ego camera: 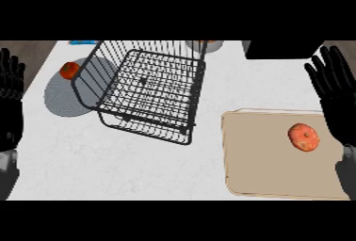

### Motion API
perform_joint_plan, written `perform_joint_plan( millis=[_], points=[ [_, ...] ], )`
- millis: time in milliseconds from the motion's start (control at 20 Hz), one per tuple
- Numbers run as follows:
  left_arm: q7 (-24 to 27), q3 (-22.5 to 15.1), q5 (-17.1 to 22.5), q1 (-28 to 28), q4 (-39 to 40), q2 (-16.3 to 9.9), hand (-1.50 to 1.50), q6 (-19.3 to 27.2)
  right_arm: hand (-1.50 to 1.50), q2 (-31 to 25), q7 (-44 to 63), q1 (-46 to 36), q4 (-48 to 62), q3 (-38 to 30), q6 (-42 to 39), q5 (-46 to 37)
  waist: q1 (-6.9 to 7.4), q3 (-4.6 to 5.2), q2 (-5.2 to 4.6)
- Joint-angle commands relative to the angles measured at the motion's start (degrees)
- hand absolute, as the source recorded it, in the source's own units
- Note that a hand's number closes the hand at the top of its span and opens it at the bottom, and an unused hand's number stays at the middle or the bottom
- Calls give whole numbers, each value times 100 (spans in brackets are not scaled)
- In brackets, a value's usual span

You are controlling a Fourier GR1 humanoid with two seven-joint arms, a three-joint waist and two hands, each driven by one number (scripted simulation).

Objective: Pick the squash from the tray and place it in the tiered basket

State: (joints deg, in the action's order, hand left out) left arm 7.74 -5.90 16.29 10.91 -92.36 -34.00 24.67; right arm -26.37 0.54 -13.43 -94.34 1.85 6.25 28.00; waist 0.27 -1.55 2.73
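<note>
Nearest the viewer, the tan tray (271,155) carries the squash (303,137) toward its right side, lying untouched. Right hand (334,94) stands just beside it at the view's right edge, fingers straight and released, holding nothing. Judgement: the pick has not begun; the next move calls for this hand to come down and curl round the squash. Tiered basket (149,92) sits up-left, well apart from the tray, with bare white counter (125,164) between for carrying across. Left hand (10,75) rests open at the left edge.
</note>
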Motion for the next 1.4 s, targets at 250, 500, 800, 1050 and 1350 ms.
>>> perform_joint_plan(
  millis=[250,500,800,1050,1350],
  points=[
    [-405,-1262,339,-255,270,624,0,-1060,-150,149,-46,-119,1747,-416,1712,-1168,22,163,-485],
    [-134,-1689,351,-429,644,1091,0,-1320,-150,1023,-764,-620,2667,-387,2728,-1618,111,147,-427],
    [-199,-1432,431,-354,956,932,0,-1546,-150,299,-355,-746,2680,287,3038,-2798,-92,177,-304],
    [-94,-1387,381,-638,780,914,0,-1439,-150,-1121,1374,-831,3090,943,2373,-3762,-151,241,-277],
    [-117,-1345,420,-601,753,906,0,-1497,-150,-1851,3062,-1019,3169,2090,672,-4472,-156,267,-283]
  ],
)
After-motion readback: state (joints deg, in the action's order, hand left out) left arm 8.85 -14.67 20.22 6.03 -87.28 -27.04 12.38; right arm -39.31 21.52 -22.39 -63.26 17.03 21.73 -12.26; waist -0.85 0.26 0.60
